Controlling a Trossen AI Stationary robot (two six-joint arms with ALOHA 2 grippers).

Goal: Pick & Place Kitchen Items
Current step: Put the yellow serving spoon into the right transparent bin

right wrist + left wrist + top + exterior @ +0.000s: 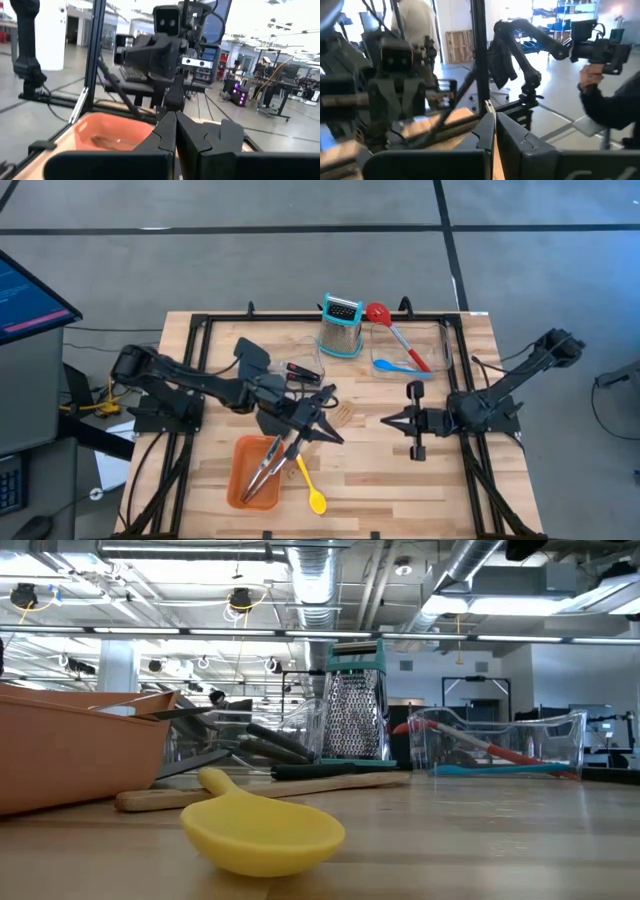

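My left gripper [338, 438] [493, 117] hangs shut and level above the table's middle, to the right of the orange tray [243, 480]. It holds nothing. My right gripper [385, 420] [175, 117] faces it from the right, also shut and holding nothing. Steel tongs [262, 472] lie in the tray. A yellow spoon [312, 490] [260, 830] lies on the table beside it, and a wooden slotted spatula [342, 415] [250, 790] lies between the grippers. A red slotted spoon [395, 330] and a blue spoon [395, 366] lie in a clear bin [440, 345].
A steel grater [342, 325] [355, 715] stands at the far middle. Left of it are a second clear bin [300, 360] with black-handled tools and a black spatula [250, 355]. A person's hand [592, 75] holds a device beyond the table. Bare wood lies at the near right.
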